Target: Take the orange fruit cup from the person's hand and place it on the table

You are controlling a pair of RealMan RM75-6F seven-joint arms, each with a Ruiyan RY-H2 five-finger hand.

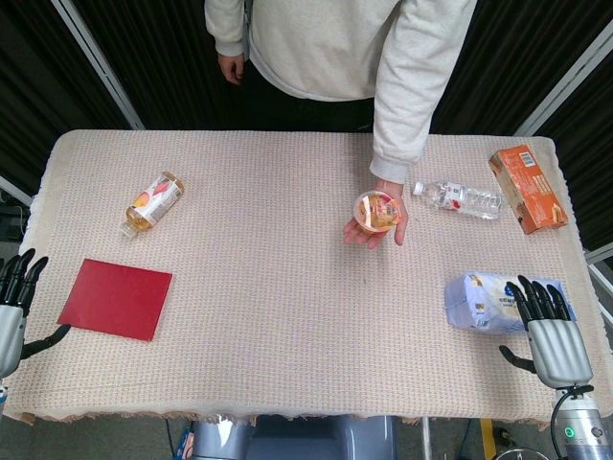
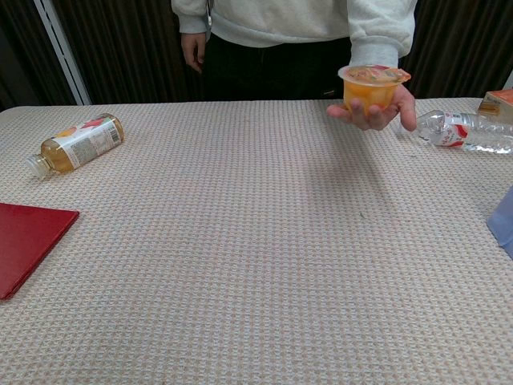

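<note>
Both robot hands hover above the table's near edge, fingers apart and empty: right hand [image 1: 554, 331] beside a blue bag [image 1: 484, 302], left hand [image 1: 14, 297] far off. Held above the cloth on the person's palm [image 1: 383, 228], the fruit cup [image 1: 376, 211] could tip if the reach nudges it.

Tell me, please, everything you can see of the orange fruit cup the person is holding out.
The orange fruit cup is a small, clear plastic tub of orange fruit pieces, sealed with a printed foil lid whose tab sticks out on one side. It sits upright, lid up, on the person's hand, held above the table on the robot's right side. The fingers cradle its base from below; nothing else touches it. Neither robot hand is near it.
</note>
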